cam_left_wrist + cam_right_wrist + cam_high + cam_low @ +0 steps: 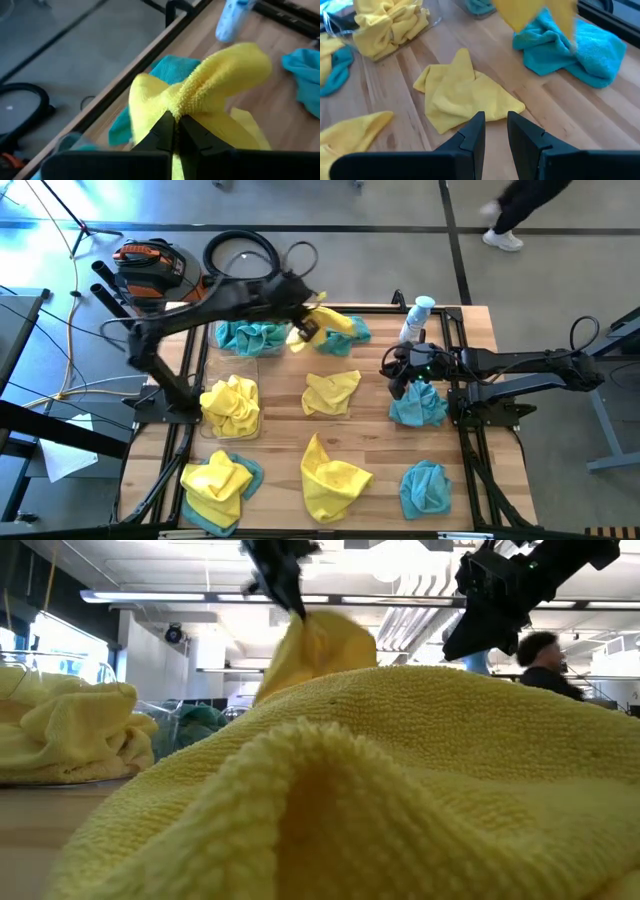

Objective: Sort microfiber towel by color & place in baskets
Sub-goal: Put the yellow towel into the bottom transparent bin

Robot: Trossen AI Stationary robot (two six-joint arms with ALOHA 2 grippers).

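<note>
The left hand (305,330) is pressed together, pinching a yellow towel (210,85) lifted clear of the tabletop (375,395) at its far side, above a teal towel (352,330) and just right of the basket (240,338) holding teal cloths. The right hand (494,131) hovers over the right side above another teal towel (416,405), fingers slightly spread and holding nothing. In the low view a near yellow towel (400,800) hides most of the tabletop.

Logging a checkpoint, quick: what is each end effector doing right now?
Left end effector: closed on a yellow towel, lifted above the table.
Right end effector: open, holding nothing, above a teal towel.
</note>
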